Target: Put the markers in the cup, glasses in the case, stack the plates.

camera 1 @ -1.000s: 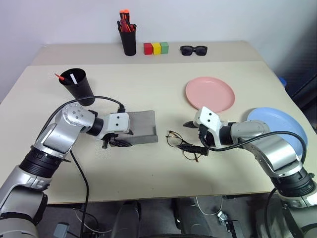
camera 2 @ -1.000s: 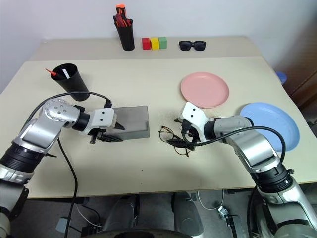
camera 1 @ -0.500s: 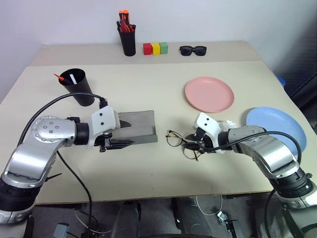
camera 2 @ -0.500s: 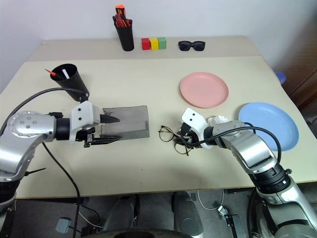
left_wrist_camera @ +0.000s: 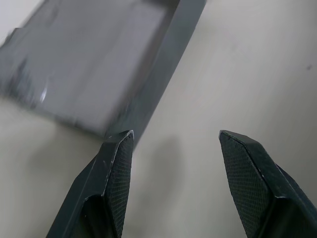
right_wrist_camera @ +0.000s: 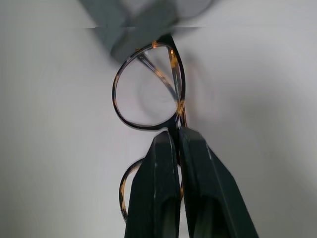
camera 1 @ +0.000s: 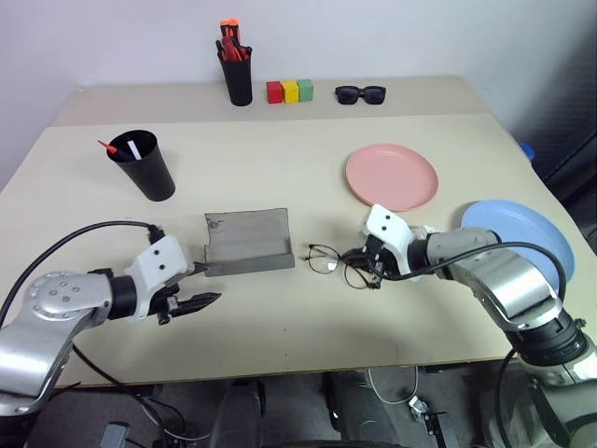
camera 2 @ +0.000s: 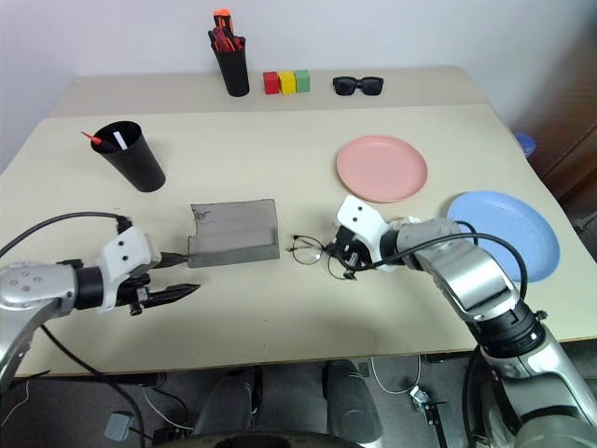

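Beige bench (camera 1: 308, 336), contents from left to right.

Left hand (camera 1: 191, 287): near the front left, fingers (left_wrist_camera: 115, 171) parted and empty, tips just short of the case's front left corner.

Cup (camera 1: 142, 165): black, upright at the left, holding both markers (camera 1: 121, 147), one red and one white.

Pen pot (camera 1: 237, 75): black, at the back, filled with orange-red pens.

Case (camera 1: 247, 241): grey, lying open at the centre left, nothing inside.

Three blocks (camera 1: 289, 91): red, yellow and green, in a row at the back.

Glasses (camera 1: 336, 264): wire-framed, just right of the case and apart from it.

Right hand (camera 1: 371, 271): fingers (right_wrist_camera: 166, 198) pinched together on the frame of the glasses beside a lens.

Sunglasses (camera 1: 360, 93): black, at the back.

Pink plate (camera 1: 392, 176): flat, right of centre.

Blue plate (camera 1: 522, 238): flat, near the right edge, apart from the pink one.
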You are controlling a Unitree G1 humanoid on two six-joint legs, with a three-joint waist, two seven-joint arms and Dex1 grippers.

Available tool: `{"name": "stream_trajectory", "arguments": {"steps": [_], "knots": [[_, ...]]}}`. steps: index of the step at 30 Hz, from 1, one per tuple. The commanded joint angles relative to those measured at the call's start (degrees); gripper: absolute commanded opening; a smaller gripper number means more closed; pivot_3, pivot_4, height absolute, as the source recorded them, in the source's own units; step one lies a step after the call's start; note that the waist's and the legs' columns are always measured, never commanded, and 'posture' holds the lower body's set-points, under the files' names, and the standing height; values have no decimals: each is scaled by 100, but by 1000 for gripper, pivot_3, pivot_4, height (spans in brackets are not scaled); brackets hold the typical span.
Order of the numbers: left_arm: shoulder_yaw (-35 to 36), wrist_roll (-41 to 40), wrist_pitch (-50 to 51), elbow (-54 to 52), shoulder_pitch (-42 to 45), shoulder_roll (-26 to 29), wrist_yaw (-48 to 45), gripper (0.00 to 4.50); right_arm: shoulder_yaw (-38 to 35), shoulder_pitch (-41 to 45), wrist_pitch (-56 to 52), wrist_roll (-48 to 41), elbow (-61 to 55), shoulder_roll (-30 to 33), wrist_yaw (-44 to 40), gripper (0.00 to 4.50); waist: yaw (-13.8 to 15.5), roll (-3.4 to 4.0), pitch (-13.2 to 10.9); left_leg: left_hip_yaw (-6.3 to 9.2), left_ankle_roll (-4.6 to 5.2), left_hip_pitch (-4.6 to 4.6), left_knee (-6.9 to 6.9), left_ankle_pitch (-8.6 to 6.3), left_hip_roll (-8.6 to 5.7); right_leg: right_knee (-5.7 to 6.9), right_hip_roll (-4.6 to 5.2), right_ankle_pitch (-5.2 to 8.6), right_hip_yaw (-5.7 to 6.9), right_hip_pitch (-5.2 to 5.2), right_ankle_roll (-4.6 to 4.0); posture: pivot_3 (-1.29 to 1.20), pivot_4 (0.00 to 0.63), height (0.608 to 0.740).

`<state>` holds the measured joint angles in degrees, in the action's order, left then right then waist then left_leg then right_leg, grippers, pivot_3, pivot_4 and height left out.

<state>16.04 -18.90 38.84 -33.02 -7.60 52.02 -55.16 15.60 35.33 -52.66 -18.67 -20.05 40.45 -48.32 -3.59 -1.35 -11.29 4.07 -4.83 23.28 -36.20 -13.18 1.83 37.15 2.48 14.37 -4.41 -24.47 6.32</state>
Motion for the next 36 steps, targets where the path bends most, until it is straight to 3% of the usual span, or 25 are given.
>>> {"name": "stream_trajectory", "arguments": {"steps": [1, 7, 12, 16, 21, 24, 28, 29, 31, 34, 35, 36], "knots": [[672, -49, -252, 66, -393, -143, 106, 2811, 55, 593, 70, -109, -333, -399, 31, 107, -30, -2, 1, 2, 0, -1, 1, 0, 0, 3, 0, 2, 2, 0, -3, 0, 150, 740], [1241, -209, -967, 836, -799, -687, 148, 2811, 983, 1724, 609, 591, 1018, -2137, 691, 107, -64, -1, 3, 2, 0, -4, 5, 0, 3, 5, -3, 3, 2, -2, -10, 0, 150, 740], [1327, -153, -1418, 1099, -996, -655, 72, 2811, 1387, 2051, 1542, 1053, 2004, -2722, 570, 107, 9, -9, 7, 3, -1, 5, 4, 0, -2, -4, 7, 3, 7, -2, -10, 0, 150, 740], [1474, -436, -1466, 839, -1015, -735, 102, 2811, 1699, 1880, 2177, 1492, 2522, -2635, 363, 107, 9, -12, 9, 1, -1, 7, 5, 0, -4, -7, 10, 3, 7, -2, -10, 0, 150, 740], [1536, -636, -1540, 658, -1078, -765, 64, 2811, 1630, 1598, 2111, 1577, 2382, -2493, 162, 107, -40, -11, 8, 1, -1, 5, 10, -1, -2, -3, 7, 2, 8, -3, -9, 0, 150, 740], [1480, -685, -1503, 679, -980, -729, 125, 2811, 1524, 1506, 1980, 1523, 2218, -2507, 89, 943, -59, -9, 7, 1, -1, -2, 12, -1, 1, 3, 1, 2, 7, -4, -9, 0, 150, 740], [1453, -1131, -687, 943, -262, -719, 562, 2811, 1256, 1380, 1953, 1365, 1668, -2542, 105, 2980, -20, -7, 6, 6, -1, -1, 9, 0, 2, 7, -3, 3, 7, -4, -11, 0, 150, 740], [1439, -1242, -565, 971, -62, -732, 640, 2554, 1198, 1355, 1936, 1349, 1579, -2546, 113, 3403, -25, -9, 7, 10, -1, 0, 6, 0, 2, 7, -3, 3, 10, -3, -10, 0, 150, 740], [1350, -1443, -107, 1108, 552, -804, 1066, 1923, 1067, 1277, 1908, 1345, 1365, -2479, 135, 3424, -18, -10, 8, 11, -1, 1, 3, 0, 0, 5, -1, 1, 10, 2, -7, 0, 150, 740], [811, -1269, 36, 1329, 1379, -893, 1439, 392, 876, 1084, 1917, 1309, 1044, -2227, 69, 3424, -4, -15, 11, 14, -1, 0, 1, 0, -2, 5, 0, -8, 13, 5, 11, 0, 150, 740], [500, -1067, 9, 1456, 1713, -927, 1585, 43, 788, 974, 1927, 1275, 892, -2088, 14, 3424, 5, -15, 11, 13, -1, 1, 2, 0, -2, 4, 0, -8, 12, 5, 11, 0, 150, 740], [242, -952, 61, 1627, 2033, -971, 1704, 43, 713, 872, 1937, 1242, 751, -1958, -41, 3424, 21, -15, 11, 13, -1, 0, 4, 0, -4, 4, 2, -8, 12, 5, 12, 0, 150, 740]]}}
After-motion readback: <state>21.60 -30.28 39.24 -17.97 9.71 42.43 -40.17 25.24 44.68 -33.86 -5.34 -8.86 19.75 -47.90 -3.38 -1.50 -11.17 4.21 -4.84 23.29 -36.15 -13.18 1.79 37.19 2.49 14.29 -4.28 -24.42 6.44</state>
